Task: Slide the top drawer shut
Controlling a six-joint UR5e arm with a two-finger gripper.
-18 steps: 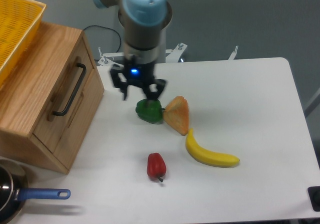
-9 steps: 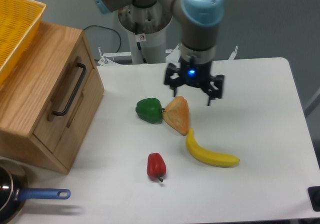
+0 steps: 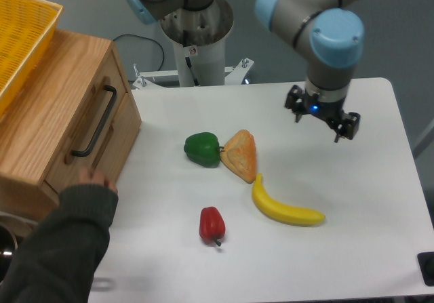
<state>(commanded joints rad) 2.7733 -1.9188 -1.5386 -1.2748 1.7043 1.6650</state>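
One wooden drawer cabinet (image 3: pixel 47 137) stands at the left edge of the table (image 3: pixel 352 201), with one black bar handle (image 3: pixel 95 122) showing on its top drawer (image 3: pixel 78 130). One yellow mesh basket (image 3: pixel 19 35) sits on top at the far left corner. Toward the table's middle lie four foods: one green pepper (image 3: pixel 202 148), one red pepper (image 3: pixel 211 224), one banana (image 3: pixel 285 209), one orange wedge-shaped piece (image 3: pixel 240 155). One person's arm (image 3: pixel 57 249) reaches in at the near left corner

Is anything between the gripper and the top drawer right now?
Yes. The gripper hangs over the table's right side, and the top drawer is far left. The green pepper and the orange wedge lie on the table between them. A person's hand touches the cabinet front below the drawer handle.
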